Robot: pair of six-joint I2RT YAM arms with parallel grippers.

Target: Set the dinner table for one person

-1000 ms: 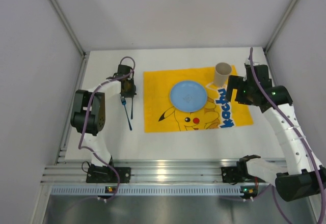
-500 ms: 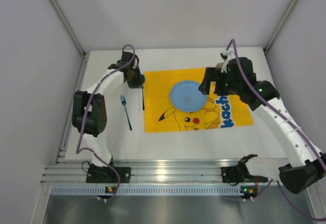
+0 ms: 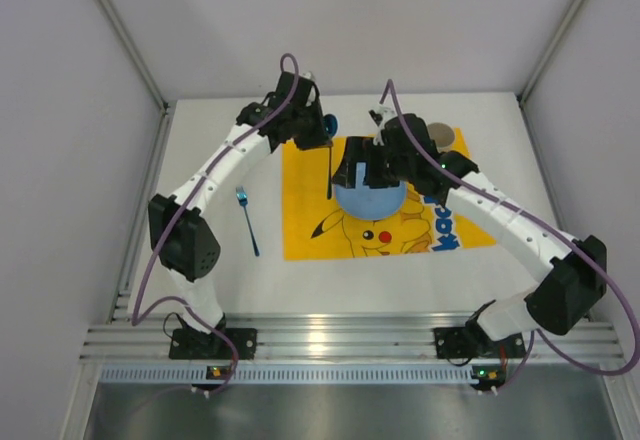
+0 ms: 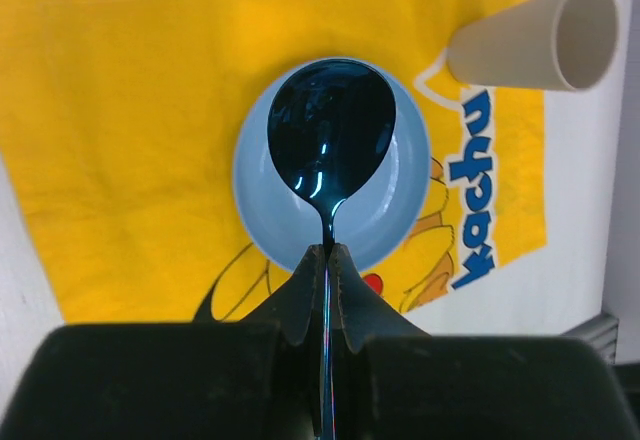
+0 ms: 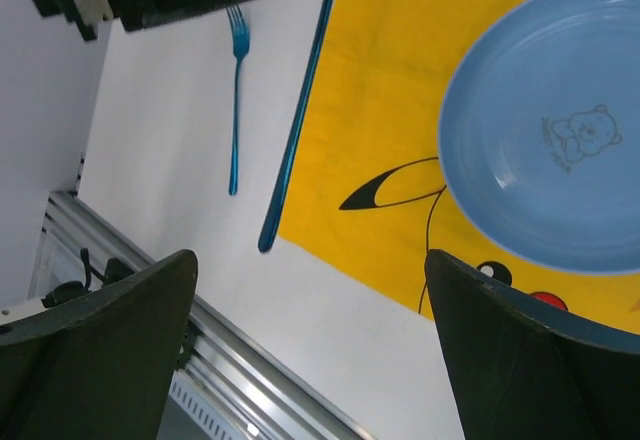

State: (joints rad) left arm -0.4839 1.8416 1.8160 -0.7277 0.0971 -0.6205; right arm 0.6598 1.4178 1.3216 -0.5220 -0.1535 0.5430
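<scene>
Both arms stretched forward, wrists close together; left end effector [image 4: 328, 260] pinched on spoon [image 4: 330, 130]; right end effector [image 5: 310, 260] spread wide, empty.

On the tabletop [image 3: 330, 280] lies the mat [image 3: 305, 210], the plate [image 3: 372, 202] at its middle, the cup [image 3: 440, 136] at its far right corner, the fork [image 3: 246, 220] left of it, and the spoon [image 3: 329, 170] in the left tool [image 4: 328, 260] above the plate's left rim.
</scene>
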